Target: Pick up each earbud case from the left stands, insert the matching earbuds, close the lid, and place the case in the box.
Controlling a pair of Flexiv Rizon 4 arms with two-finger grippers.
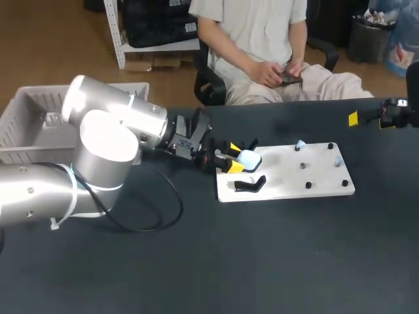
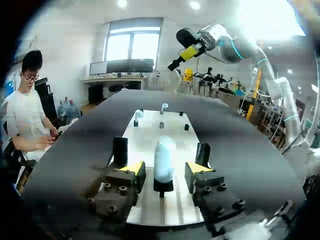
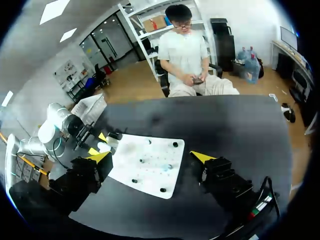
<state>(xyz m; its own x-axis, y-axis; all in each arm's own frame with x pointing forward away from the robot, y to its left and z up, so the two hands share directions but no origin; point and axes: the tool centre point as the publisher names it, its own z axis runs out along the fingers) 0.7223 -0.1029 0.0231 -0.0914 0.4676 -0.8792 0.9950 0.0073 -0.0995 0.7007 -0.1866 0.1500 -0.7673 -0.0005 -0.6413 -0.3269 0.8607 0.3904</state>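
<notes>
Between the spread fingers (image 2: 131, 167) of my left hand (image 2: 165, 170) stands the pale blue earbud case (image 2: 164, 152), upright on its black stand (image 2: 163, 186); a gap shows on either side of it, so the hand is open around the case and not pinching it; the case lies straight ahead and centred, its long axis upright and its narrow side turned toward me; I judge the coming move needs only the fingers pressed together across that thin side, then a lift straight up off the stand; just beside it on the white board (image 1: 288, 190) a second black stand (image 1: 251, 185) is bare; farther along the board lie small pale earbuds (image 1: 300, 145) among black pegs (image 1: 308, 186); my left hand is plainly the nearer one, being at the case itself; my right hand (image 3: 151, 157) hangs well apart, past the board's far end, its fingers spread with nothing between them; the grey box (image 1: 23, 111) sits behind my left arm at the edge of the dark surface (image 1: 262, 261), well apart from the board; no brand, label or writing shows on case, board or box that I can read.
</notes>
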